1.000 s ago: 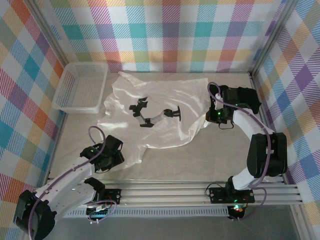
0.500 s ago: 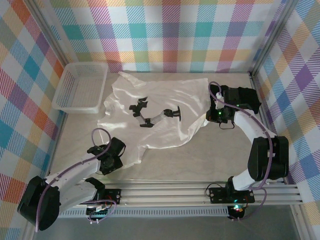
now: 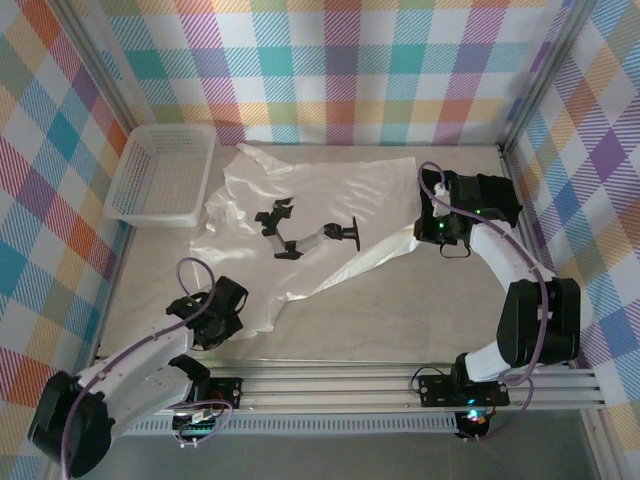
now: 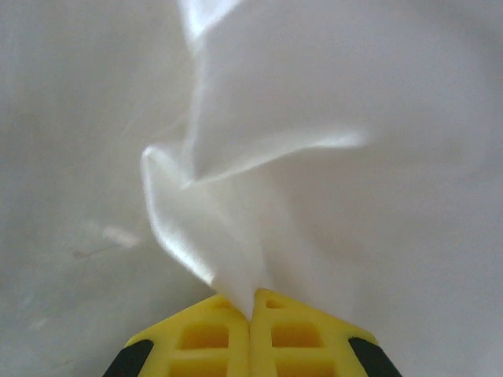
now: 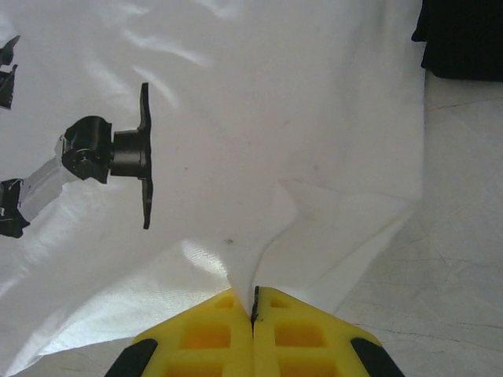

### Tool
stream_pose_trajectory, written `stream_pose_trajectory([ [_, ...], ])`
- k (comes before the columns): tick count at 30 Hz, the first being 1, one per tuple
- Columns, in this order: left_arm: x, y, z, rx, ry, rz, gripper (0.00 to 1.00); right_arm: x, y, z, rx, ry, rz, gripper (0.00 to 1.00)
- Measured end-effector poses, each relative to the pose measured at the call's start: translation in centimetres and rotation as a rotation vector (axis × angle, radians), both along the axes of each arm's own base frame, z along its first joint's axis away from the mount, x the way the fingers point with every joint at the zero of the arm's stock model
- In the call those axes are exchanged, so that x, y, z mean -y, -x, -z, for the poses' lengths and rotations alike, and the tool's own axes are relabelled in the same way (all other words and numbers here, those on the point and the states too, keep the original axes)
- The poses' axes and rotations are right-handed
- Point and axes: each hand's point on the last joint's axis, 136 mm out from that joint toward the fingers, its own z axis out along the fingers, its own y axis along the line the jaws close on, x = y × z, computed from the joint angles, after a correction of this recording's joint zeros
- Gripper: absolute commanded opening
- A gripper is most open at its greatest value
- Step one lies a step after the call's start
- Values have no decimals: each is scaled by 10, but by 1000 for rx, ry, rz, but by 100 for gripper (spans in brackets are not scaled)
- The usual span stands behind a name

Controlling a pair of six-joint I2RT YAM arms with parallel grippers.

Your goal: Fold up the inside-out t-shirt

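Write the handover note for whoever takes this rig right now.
Left hand: shut on the near-left edge of the t-shirt.
Right hand: shut on its right edge.
The t-shirt lies spread and wrinkled on the table, right of the white basket; a black-and-grey jointed arm is printed on it.
Done: both pinches. Left: every fold.

- The inside-out t-shirt (image 3: 340,190) is white, thin, slightly glossy cloth with a black-and-grey print.
- It lies spread but wrinkled just right of the white basket (image 3: 150,217) (left edge very close to it).
- One corner is drawn to a taut point, nearer than the basket.
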Motion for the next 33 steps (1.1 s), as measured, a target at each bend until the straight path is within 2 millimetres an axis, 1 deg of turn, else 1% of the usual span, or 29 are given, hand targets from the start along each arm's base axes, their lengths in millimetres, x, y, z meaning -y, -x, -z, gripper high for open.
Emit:
stream_pose_trajectory([
  [1, 3, -9, -13, 49, 10, 11, 0, 0, -1, -3, 10, -5, 3, 0],
  [2, 8, -23, -36, 122, 23, 27, 0, 1, -2, -9, 29, -14, 9, 0],
  [4, 17, -53, -91, 283, 43, 56, 0, 4, -5, -25, 77, -31, 27, 0],
  [6, 25, -81, -162, 472, 58, 86, 0, 10, -7, -51, 148, -41, 51, 0],
  [7, 26, -90, -198, 560, 59, 100, 0, 13, -9, -68, 191, -42, 63, 0],
  [9, 25, -100, -277, 737, 52, 127, 0, 19, -14, -112, 302, -39, 87, 0],
  [10, 23, -100, -316, 814, 44, 139, 0, 22, -15, -140, 371, -36, 96, 0],
  [11, 22, -99, -348, 872, 41, 149, 0, 24, -13, -168, 440, -33, 106, 0],
  [13, 15, -89, -426, 1031, 38, 165, 0, 28, 2, -231, 596, -30, 122, 0],
  [14, 11, -82, -453, 1086, 36, 169, 0, 30, 13, -258, 663, -30, 128, 0],
  [16, -2, -60, -509, 1208, 25, 171, 0, 33, 47, -323, 823, -33, 139, 0],
  [17, -8, -50, -529, 1251, 15, 173, 0, 34, 62, -346, 881, -34, 144, 0],
  [19, -22, -27, -569, 1336, 0, 172, 0, 36, 103, -398, 1015, -41, 146, 0],
  [20, -28, -16, -585, 1376, -5, 168, 0, 36, 117, -413, 1054, -40, 146, 0],
  [21, -34, -6, -600, 1413, -11, 163, 0, 37, 136, -431, 1106, -38, 145, 0],
  [23, -45, 6, -619, 1460, -40, 142, 0, 37, 165, -459, 1183, -37, 141, 0],
  [25, -51, 5, -629, 1465, -94, 120, 0, 37, 183, -476, 1230, -37, 137, 0],
  [26, -51, -2, -631, 1454, -128, 110, 0, 37, 187, -479, 1237, -36, 133, 0],
  [28, -46, -23, -631, 1416, -196, 101, 0, 36, 184, -479, 1228, -28, 126, 0],
  [29, -43, -40, -628, 1384, -239, 95, 0, 36, 176, -476, 1211, -22, 123, 0],
  [31, -39, -80, -617, 1311, -310, 80, 0, 35, 152, -466, 1162, -12, 120, 0],
  [32, -40, -106, -607, 1264, -342, 72, 0, 35, 136, -460, 1132, -7, 119, 0],
  [33, -43, -130, -596, 1217, -362, 64, 0, 35, 116, -450, 1094, -1, 118, 0],
])
